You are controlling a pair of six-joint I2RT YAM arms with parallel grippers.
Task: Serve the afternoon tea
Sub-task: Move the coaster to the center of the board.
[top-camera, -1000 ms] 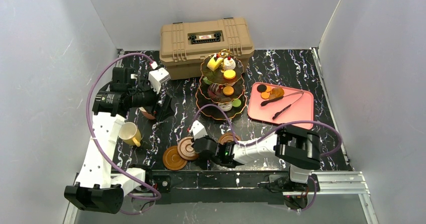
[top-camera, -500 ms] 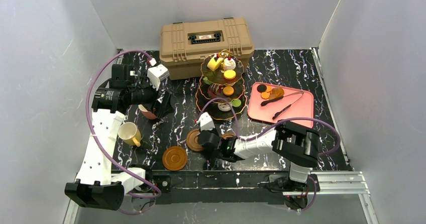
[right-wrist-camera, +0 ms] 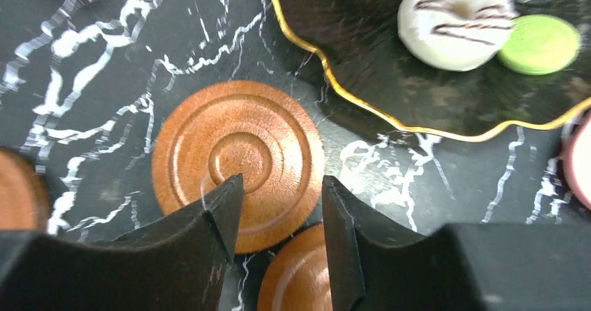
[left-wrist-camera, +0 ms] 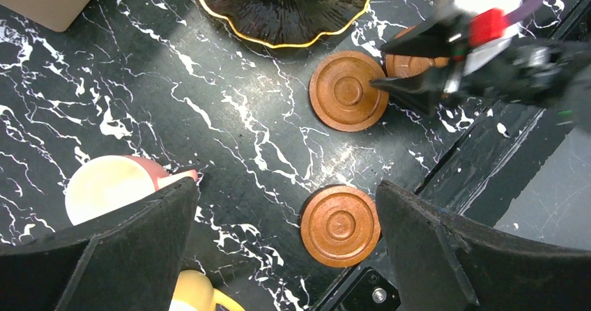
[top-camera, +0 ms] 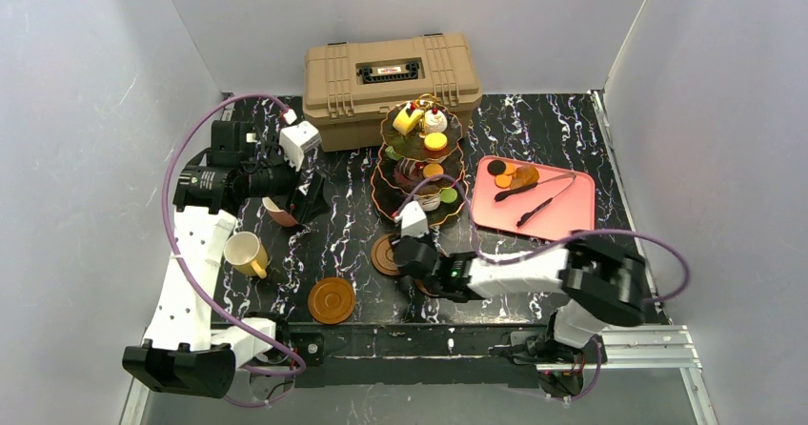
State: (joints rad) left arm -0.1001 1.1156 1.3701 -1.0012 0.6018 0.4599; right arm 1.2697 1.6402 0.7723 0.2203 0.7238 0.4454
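The three-tier black stand (top-camera: 424,163) with gold rims holds pastries and macarons; its bottom tier shows in the right wrist view (right-wrist-camera: 390,81). My right gripper (top-camera: 398,253) is half open over the rim of a brown saucer (right-wrist-camera: 237,154), low over the table just in front of the stand. A second saucer (right-wrist-camera: 306,276) lies under its fingers. A third saucer (top-camera: 332,300) lies near the front edge. My left gripper (left-wrist-camera: 286,185) is open and empty, hovering above the pink cup (left-wrist-camera: 104,185) and yellow cup (top-camera: 246,252).
A tan toolbox (top-camera: 391,77) stands at the back behind the stand. A red tray (top-camera: 562,220) with black tongs and loose macarons lies to the right. The table's front rail (top-camera: 429,339) is close in front of the saucers.
My right gripper has moved up and to the right toward the stand, taking the saucer with it, away from the front saucer. The left arm has barely moved.
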